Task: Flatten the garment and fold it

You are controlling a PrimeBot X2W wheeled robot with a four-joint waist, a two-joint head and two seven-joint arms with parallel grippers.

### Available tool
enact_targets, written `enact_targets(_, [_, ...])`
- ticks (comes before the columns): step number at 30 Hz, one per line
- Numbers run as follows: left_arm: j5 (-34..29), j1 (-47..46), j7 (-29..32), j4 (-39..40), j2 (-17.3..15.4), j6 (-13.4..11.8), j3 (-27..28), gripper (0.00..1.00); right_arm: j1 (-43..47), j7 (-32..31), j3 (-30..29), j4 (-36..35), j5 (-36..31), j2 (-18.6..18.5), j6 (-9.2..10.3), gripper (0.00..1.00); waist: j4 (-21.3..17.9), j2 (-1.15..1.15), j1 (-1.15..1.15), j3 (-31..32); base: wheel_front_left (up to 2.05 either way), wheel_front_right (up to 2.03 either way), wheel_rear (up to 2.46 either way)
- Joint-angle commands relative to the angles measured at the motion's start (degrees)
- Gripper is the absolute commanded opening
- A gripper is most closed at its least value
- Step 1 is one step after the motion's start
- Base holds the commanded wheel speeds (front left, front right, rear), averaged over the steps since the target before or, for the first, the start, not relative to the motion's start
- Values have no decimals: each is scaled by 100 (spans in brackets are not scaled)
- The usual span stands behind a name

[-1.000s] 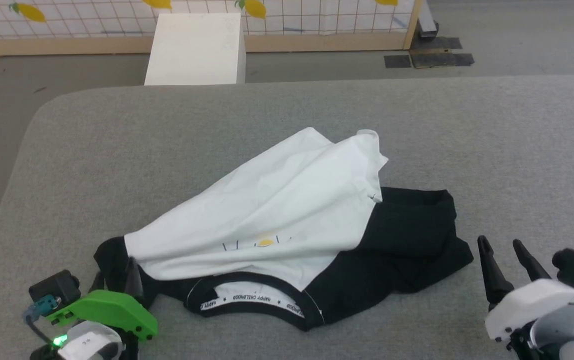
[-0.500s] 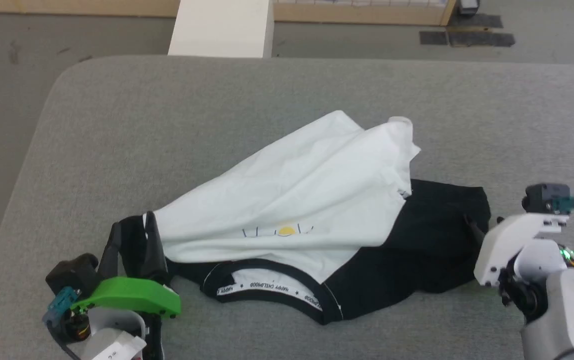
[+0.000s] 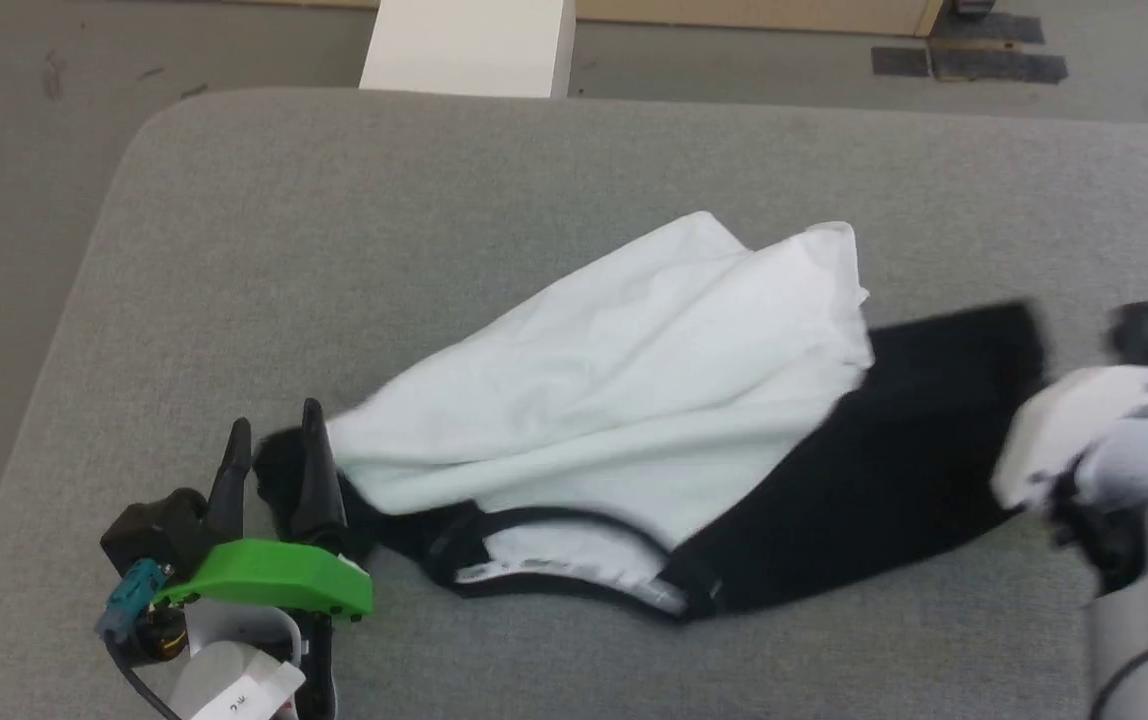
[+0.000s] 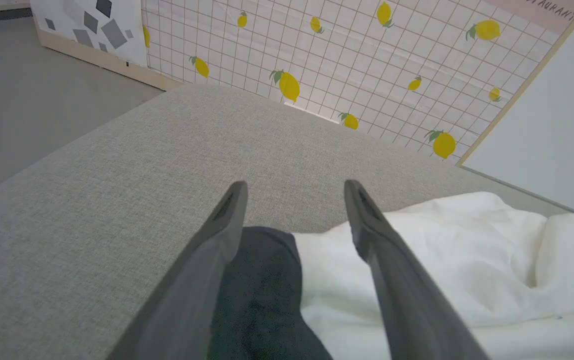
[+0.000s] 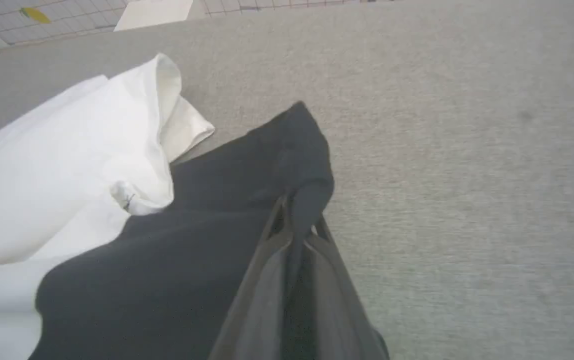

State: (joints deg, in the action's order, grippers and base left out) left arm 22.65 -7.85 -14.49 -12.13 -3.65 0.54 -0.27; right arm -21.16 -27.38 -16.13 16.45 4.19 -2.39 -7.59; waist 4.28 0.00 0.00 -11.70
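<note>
Shows a grey pad (image 3: pixel 234 250) with the shirt (image 3: pixel 634 400) lying crumpled in its middle, white body bunched over black sleeves. Has the right gripper (image 5: pixel 297 220) pinched tight on the right sleeve (image 5: pixel 302 150), likely to pull it out flat. Holds the left gripper (image 4: pixel 294 185) wide apart above the other sleeve (image 4: pixel 262 280) (not closed on it yet), ready to take that side.

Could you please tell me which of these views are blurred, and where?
Right wrist view: soft overall; the right gripper is shut on the black sleeve of the garment, its fingers defocused close to the lens. Head view: motion blur smears that gripper and the collar lettering, while the left gripper is crisp. Left wrist view: sharp, evenly lit, no glare.
</note>
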Motion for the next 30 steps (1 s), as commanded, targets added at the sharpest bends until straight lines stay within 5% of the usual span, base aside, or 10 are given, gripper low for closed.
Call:
enact_targets(1, [-65,34,-50,21,29,47,25,100,50,175,-243,-227,-100,-49,10,0,-84,0,0,115,0,0,0])
enact_targets(12, [-102,142,-51,-31,59,90,-17,100,735,467,-2651,-1782,-957,-50,10,0,-418,0,0,337,0,0,0])
enact_targets(16, [-89,142,-51,-96,64,115,-78,100,1042,160,-3234,-1328,-823,-49,10,0,-495,0,0,339,0,0,0])
enact_targets(22, [-88,98,-51,-187,67,151,-137,100,1322,11,-3201,-289,-310,-49,10,0,-570,0,0,353,0,0,0])
enact_targets(23, [-92,97,-51,-204,67,159,-150,100,1347,83,-3116,-216,-231,-49,10,35,-576,0,0,364,0,0,0])
enact_targets(24, [-93,96,-51,-225,67,164,-164,100,1365,215,-3018,-143,-106,-49,10,100,-585,0,0,381,0,0,0])
enact_targets(30, [-118,101,-39,-298,64,254,-335,100,1704,1576,-2130,-539,153,-49,10,100,-587,0,0,502,0,0,0])
